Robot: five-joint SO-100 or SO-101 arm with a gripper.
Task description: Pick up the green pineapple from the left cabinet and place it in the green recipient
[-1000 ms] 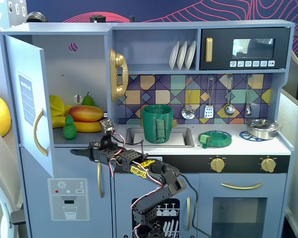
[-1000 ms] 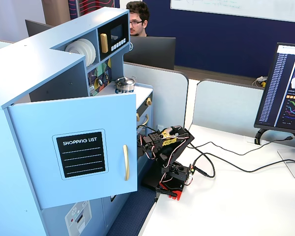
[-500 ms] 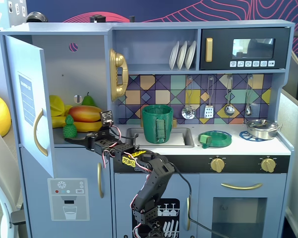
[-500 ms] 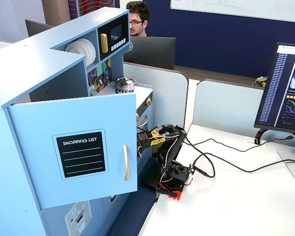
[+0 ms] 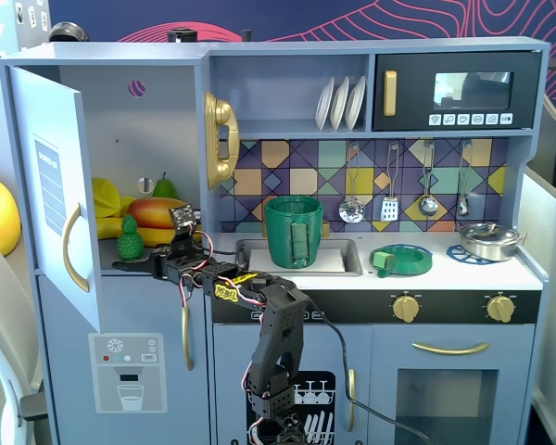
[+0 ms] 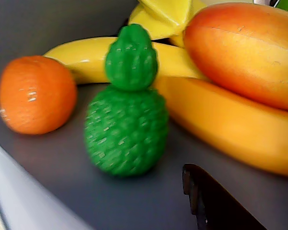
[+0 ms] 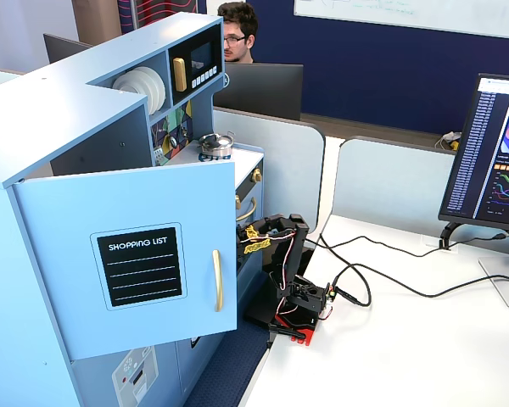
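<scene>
The green pineapple stands upright at the front of the shelf in the left cabinet, whose door is swung open. In the wrist view the pineapple is close ahead, left of centre. My gripper reaches into the cabinet, low and just in front of the pineapple, not touching it. It looks open and empty. Only one black finger shows in the wrist view, at the bottom right. The green recipient stands in the sink to the right.
An orange is left of the pineapple. Bananas and a mango lie right and behind. A flat green dish sits on the counter. In the side fixed view the door hides the shelf and gripper.
</scene>
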